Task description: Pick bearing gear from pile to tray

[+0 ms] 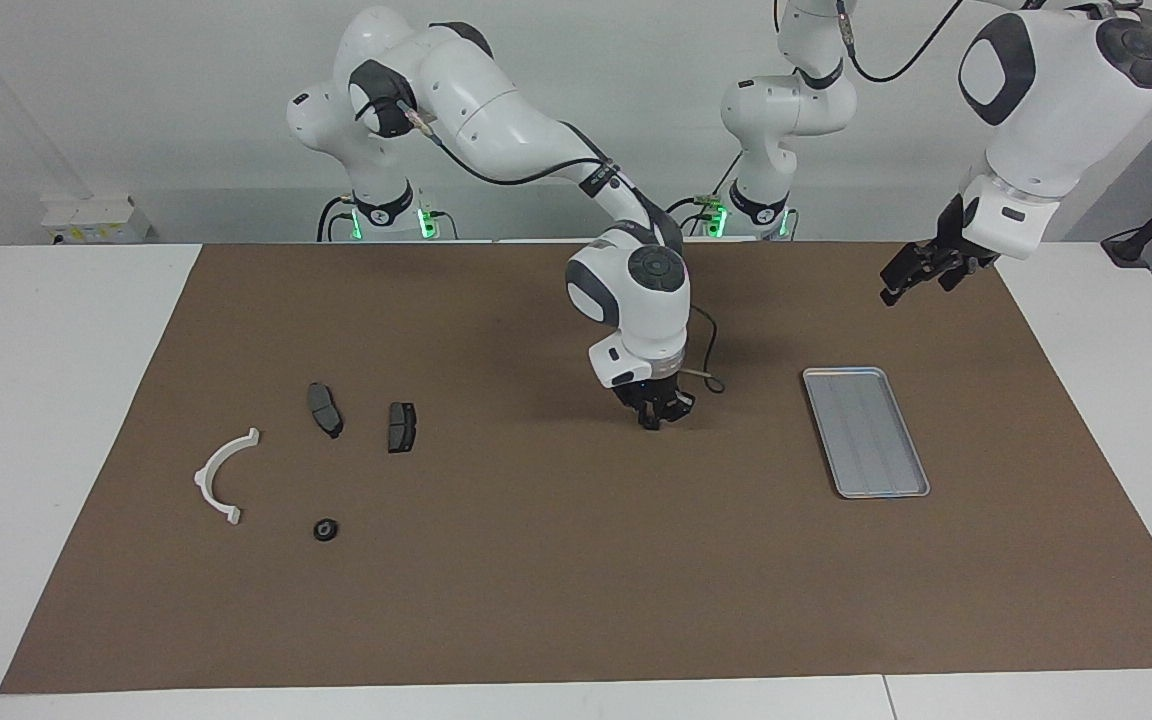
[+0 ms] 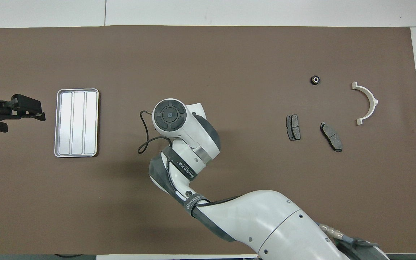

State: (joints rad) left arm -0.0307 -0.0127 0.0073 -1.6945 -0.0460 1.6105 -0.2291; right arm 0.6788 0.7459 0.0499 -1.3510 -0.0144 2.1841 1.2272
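Note:
The pile lies toward the right arm's end: a small black round bearing gear (image 1: 325,529) (image 2: 315,79), a white half-ring bracket (image 1: 202,474) (image 2: 371,100) and two dark brake pads (image 1: 325,409) (image 1: 401,426). The silver grooved tray (image 1: 841,373) (image 2: 77,90) sits toward the left arm's end, with nothing in it. My right gripper (image 1: 651,418) is down at the mat in the middle of the table, its fingertips a little apart; I cannot make out anything between them. In the overhead view its own wrist hides it. My left gripper (image 1: 908,277) (image 2: 31,108) waits open in the air beside the tray.
A brown mat (image 1: 536,600) covers most of the white table. A loop of black cable (image 1: 706,375) hangs from the right wrist, just above the mat. The right arm's long forearm (image 2: 265,224) stretches low over the mat from the robots' end.

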